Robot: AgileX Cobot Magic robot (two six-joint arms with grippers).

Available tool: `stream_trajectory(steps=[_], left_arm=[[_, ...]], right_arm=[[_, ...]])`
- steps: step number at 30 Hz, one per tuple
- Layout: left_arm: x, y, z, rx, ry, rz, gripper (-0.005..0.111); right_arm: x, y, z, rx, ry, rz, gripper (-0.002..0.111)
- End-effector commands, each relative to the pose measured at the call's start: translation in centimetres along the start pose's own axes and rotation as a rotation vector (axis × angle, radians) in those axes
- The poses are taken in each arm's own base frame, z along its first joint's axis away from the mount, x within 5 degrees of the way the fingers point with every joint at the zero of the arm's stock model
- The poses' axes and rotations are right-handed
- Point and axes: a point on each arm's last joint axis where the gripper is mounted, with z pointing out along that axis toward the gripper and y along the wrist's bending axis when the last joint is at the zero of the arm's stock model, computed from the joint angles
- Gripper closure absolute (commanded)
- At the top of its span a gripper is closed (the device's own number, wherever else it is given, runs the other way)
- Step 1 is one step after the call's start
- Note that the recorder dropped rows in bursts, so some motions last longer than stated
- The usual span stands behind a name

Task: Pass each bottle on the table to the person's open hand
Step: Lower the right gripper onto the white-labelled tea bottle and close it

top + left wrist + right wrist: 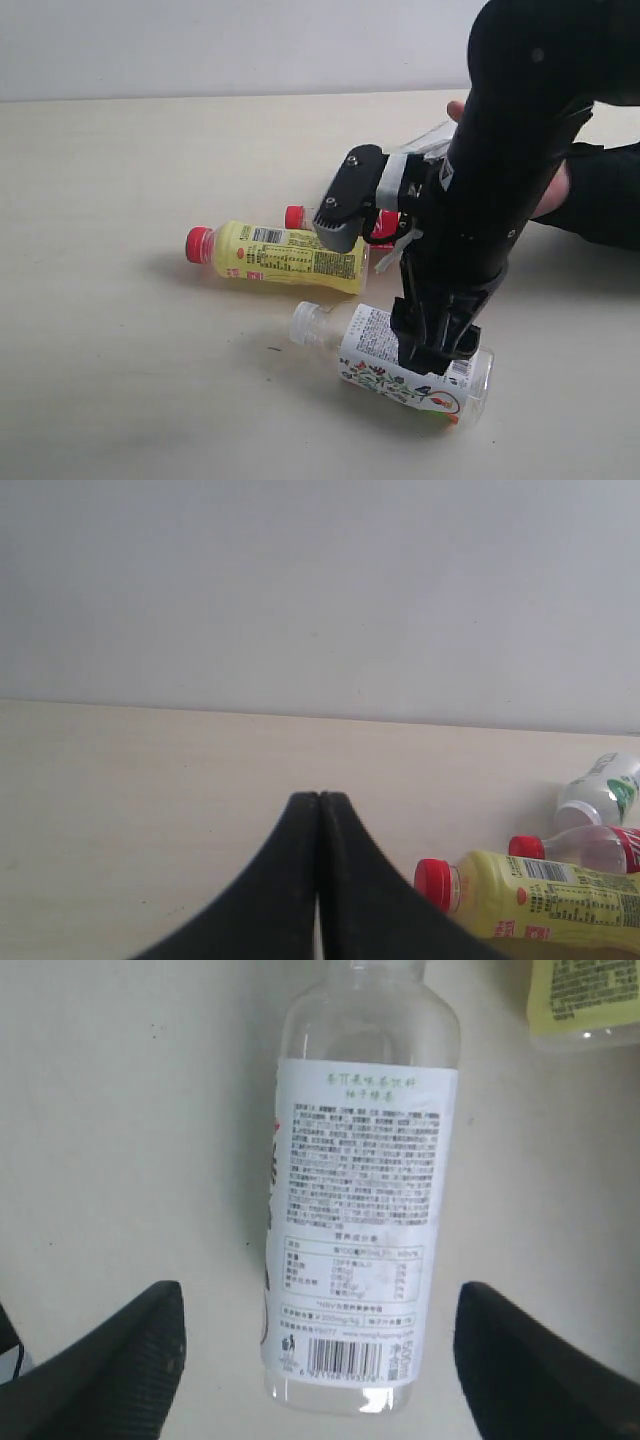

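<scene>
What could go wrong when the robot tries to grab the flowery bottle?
1. The flowery bottle lies on its side, so it might roll away when the open right gripper closes on it.
2. The yellow bottle lies close by and could get bumped.
3. The person's hand is mostly hidden behind the arm, so the handover could miss it or knock it.

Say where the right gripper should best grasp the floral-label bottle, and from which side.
Grip the floral-label bottle across its labelled mid-body, coming from above: it lies on its side on the table, that section is straight-walled, and the neck tapers. The open right gripper sits astride it.
</scene>
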Motion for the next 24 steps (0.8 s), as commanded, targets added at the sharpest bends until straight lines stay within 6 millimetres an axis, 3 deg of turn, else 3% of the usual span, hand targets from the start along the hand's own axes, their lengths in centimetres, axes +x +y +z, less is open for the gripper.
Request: stream_trajectory(steps=[1, 8, 19, 24], left_arm=[[0.1, 0.0, 0.0, 0.0, -0.004, -0.007, 0.107], [0.1, 0.0, 0.0, 0.0, -0.004, -0.007, 0.107], [0.1, 0.0, 0.0, 0.0, -0.004, -0.007, 0.107], [0.1, 0.0, 0.0, 0.0, -0.004, -0.007, 0.107]], right_arm=[[-0.5, -0.5, 1.6, 0.003, 0.014, 0.002, 0.036], [-1.1, -1.0, 2.8, 0.013, 0.003, 0.004, 0.031], [-1.4, -1.5, 5.1, -0.003, 0.043, 0.008, 0.031], [-1.5, -1.8, 7.0, -0.028, 0.078, 0.022, 0.031]])
